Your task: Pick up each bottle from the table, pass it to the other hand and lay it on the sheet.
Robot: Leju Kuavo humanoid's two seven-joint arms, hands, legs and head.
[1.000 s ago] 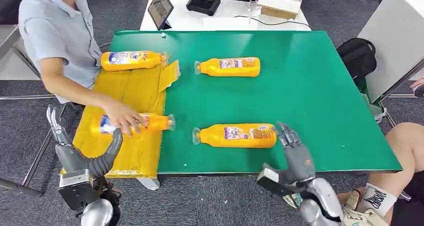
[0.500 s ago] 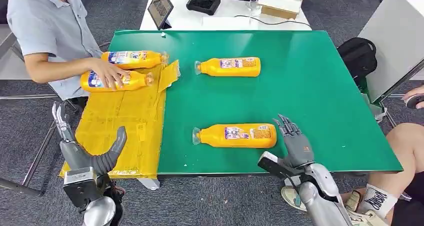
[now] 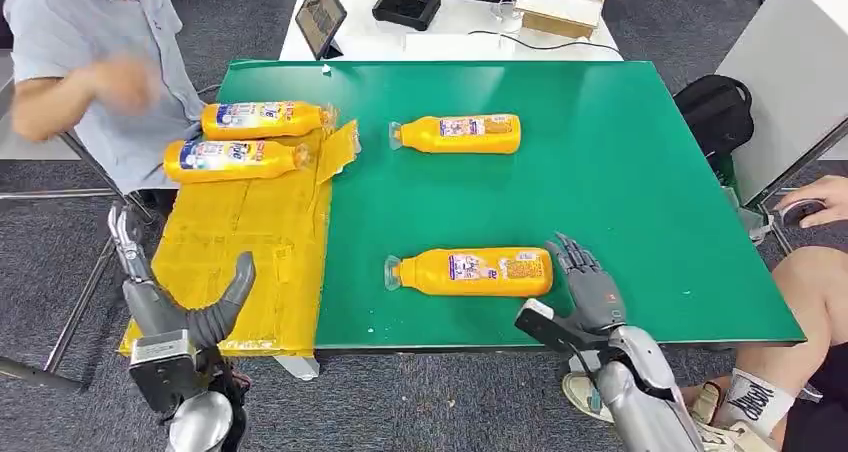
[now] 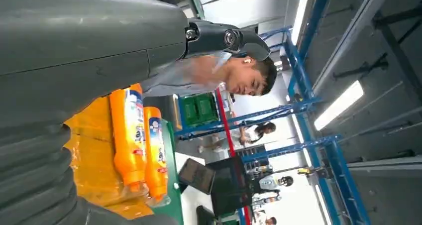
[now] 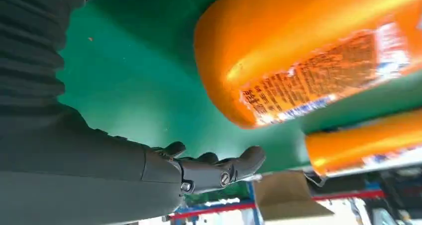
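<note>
Two orange bottles lie on the green table [image 3: 620, 172]: one near the front edge [image 3: 470, 271] and one farther back [image 3: 458, 133]. Two more orange bottles [image 3: 232, 159] [image 3: 262, 119] lie side by side at the far end of the yellow sheet [image 3: 250, 252]. My right hand [image 3: 585, 284] is open just beyond the base of the near bottle [image 5: 308, 60], not touching it. My left hand [image 3: 165, 292] is open at the sheet's near left corner, holding nothing. Both sheet bottles [image 4: 128, 135] show past the left hand [image 4: 74, 51] in its wrist view.
A person in a grey shirt [image 3: 95, 62] sits at the table's far left with an arm raised clear of the sheet. A second person's leg [image 3: 810, 312] is at the right. A tablet [image 3: 321, 16], controller [image 3: 406, 6] and box [image 3: 564, 0] lie on the white table behind.
The person carried one bottle from the sheet's near part to its far end beside the other, then let go and drew the arm back. My right hand edged slightly nearer the front bottle.
</note>
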